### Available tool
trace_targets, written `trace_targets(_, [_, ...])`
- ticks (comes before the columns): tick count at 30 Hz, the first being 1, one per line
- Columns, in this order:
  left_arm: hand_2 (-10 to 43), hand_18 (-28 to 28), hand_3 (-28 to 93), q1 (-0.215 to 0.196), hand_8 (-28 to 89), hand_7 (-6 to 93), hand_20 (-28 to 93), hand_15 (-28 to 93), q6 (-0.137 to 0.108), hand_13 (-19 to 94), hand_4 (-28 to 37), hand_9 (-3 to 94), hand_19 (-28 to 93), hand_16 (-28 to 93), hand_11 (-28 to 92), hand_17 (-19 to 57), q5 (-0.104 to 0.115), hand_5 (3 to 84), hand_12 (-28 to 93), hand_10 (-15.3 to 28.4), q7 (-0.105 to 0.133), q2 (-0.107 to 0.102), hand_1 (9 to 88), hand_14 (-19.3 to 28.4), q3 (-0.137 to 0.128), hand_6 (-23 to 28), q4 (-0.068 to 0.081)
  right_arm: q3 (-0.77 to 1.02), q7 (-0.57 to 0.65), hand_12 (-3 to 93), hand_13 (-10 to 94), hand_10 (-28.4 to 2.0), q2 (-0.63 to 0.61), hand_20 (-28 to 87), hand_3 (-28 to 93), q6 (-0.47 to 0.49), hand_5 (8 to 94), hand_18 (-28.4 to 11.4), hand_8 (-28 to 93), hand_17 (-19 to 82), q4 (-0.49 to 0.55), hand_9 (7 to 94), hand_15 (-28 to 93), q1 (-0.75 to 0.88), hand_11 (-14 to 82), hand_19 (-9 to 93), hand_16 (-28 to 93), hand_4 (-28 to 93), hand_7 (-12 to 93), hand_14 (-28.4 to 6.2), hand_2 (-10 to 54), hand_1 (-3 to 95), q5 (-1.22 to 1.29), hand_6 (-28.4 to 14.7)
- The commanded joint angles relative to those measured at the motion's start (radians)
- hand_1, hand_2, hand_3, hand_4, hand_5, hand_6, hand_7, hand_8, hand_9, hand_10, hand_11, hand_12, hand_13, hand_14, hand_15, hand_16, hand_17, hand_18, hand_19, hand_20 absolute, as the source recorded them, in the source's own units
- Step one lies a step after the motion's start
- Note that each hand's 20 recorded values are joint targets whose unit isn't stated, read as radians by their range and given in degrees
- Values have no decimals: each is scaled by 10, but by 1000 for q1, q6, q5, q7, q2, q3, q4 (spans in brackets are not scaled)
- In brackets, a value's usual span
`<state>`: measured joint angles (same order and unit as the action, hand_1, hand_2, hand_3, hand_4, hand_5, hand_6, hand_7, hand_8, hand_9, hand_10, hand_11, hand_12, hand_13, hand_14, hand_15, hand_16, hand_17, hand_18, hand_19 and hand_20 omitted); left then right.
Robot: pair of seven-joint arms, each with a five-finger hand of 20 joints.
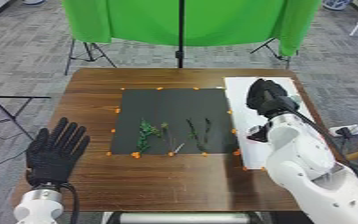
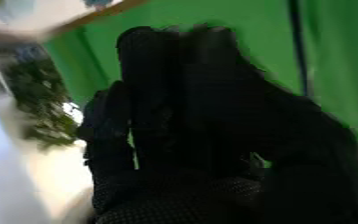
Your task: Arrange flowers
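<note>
Green stems (image 1: pixel 144 134) lay on the mat (image 1: pixel 171 102), the left hand (image 1: pixel 51 159) was spread wide, and the right hand (image 1: pixel 268 96), far right, its grip impossible to tell, was probably between picks, needing next to go toward the near part of the white sheet.

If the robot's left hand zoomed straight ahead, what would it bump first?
The left hand would pass left of the dark mat, then probably meet the green cloth past the table; depth is unclear.

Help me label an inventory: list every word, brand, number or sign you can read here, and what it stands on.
None can be read: no legible text on the table, dark mat, white sheet, green cloth or sprigs.
</note>
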<state>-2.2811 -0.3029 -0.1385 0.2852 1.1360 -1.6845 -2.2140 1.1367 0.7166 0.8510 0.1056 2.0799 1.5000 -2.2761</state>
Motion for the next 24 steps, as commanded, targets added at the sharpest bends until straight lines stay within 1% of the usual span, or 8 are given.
trace_targets(1, [164, 126, 761, -17, -92, 119, 157, 280, -6, 261, -283, 343, 275, -46, 167, -46, -1, 420, 99, 135, -3, 7, 256, 134, -5, 75, 0, 147, 2, 169, 453, -180, -47, 493, 784, 286, 550, -252, -108, 251, 67, 490, 501, 142, 111, 838, 182, -282, 127, -172, -95, 499, 82, -59])
trace_targets(5, [164, 126, 760, -22, -92, 120, 157, 280, -8, 261, -283, 343, 275, -46, 166, -46, 0, 420, 99, 135, -6, 5, 256, 134, -8, 75, -1, 164, 22, 169, 434, -186, -48, 491, 776, 304, 525, -259, -102, 239, 58, 464, 459, 187, 94, 824, 173, -283, 111, -179, -95, 480, 118, -63])
trace_targets(8, [164, 126, 761, -22, -92, 120, 157, 280, -8, 261, -283, 342, 276, -45, 165, -46, 4, 421, 99, 135, -6, 2, 255, 134, -6, 75, 1, 136, 9, 172, 452, -180, -41, 491, 770, 248, 524, -259, -99, 242, 18, 475, 459, 188, 100, 824, 175, -283, 111, -173, -95, 480, 117, -61])
trace_targets(10, [164, 126, 761, -17, -92, 120, 157, 282, -14, 262, -283, 342, 277, -44, 165, -47, 11, 421, 99, 136, -6, 0, 255, 134, -2, 75, 1, 107, 2, 174, 482, -177, -37, 494, 755, 245, 537, -257, -99, 259, -9, 503, 509, 175, 115, 839, 192, -283, 118, -169, -95, 487, 103, -58])
trace_targets(12, [165, 127, 761, -14, -92, 120, 160, 287, -10, 265, -283, 343, 281, -43, 166, -46, 3, 421, 99, 136, -10, 0, 256, 135, 0, 75, 2, 81, 1, 178, 499, -172, -32, 495, 738, 236, 548, -254, -102, 266, -31, 529, 547, 166, 134, 846, 200, -283, 124, -165, -95, 495, 99, -56])
trace_targets(18, [165, 127, 762, -15, -93, 121, 162, 300, -10, 267, -283, 344, 286, -44, 167, -46, 6, 422, 99, 136, -6, -2, 255, 135, 1, 76, 2, 14, 3, 202, 576, -154, -16, 487, 714, 90, 655, -243, -106, 296, -86, 655, 608, 145, 234, 861, 231, -283, 199, -143, -95, 532, 50, -32])
trace_targets(21, [165, 127, 761, -9, -93, 121, 160, 300, -16, 266, -283, 344, 284, -45, 168, -45, 8, 422, 99, 136, -7, 1, 256, 135, 4, 76, 3, 13, 3, 392, 627, -131, -20, 481, 622, 43, 709, -236, 21, 309, -71, 782, 589, 147, 122, 867, 348, -282, 289, -128, -95, 618, 52, -31])
trace_targets(24, [165, 126, 762, -9, -93, 122, 159, 300, -15, 266, -283, 344, 283, -46, 168, -46, 5, 423, 99, 136, -8, 4, 255, 136, 1, 76, 3, 21, -10, 441, 648, -129, -25, 479, 646, 24, 748, -233, 75, 316, -38, 826, 593, 140, 124, 869, 377, -281, 330, -122, -95, 633, 58, -31])
